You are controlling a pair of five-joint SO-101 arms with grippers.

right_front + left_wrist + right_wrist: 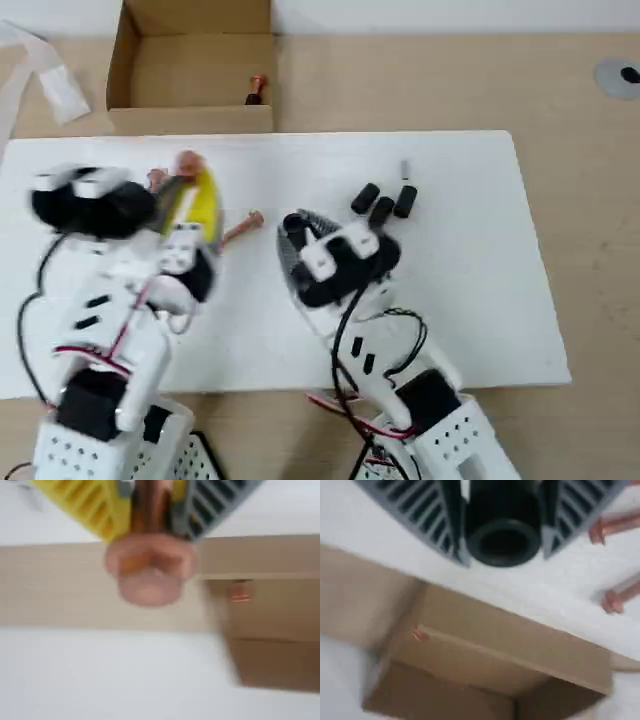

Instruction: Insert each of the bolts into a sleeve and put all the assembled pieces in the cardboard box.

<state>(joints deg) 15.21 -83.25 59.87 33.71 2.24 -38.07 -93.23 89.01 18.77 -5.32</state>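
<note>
My left gripper (193,200) (150,517), with one yellow and one grey jaw, is shut on a copper bolt (187,163) (149,570) whose head points toward the cardboard box (190,70) (265,630). My right gripper (293,236) (502,510) is shut on a black sleeve (502,537), its open bore facing the box (510,650). One assembled piece (255,90) (240,591) lies inside the box. A loose bolt (243,228) (620,595) lies on the white board between the two grippers, and another bolt (155,178) (612,527) lies by the left gripper. Three loose black sleeves (382,204) lie beyond the right gripper.
The white board (470,280) covers most of the wooden table (580,200). A thin grey pin (406,168) lies past the loose sleeves. White paper (45,75) lies at the far left, and a round grey disc (618,77) at the far right.
</note>
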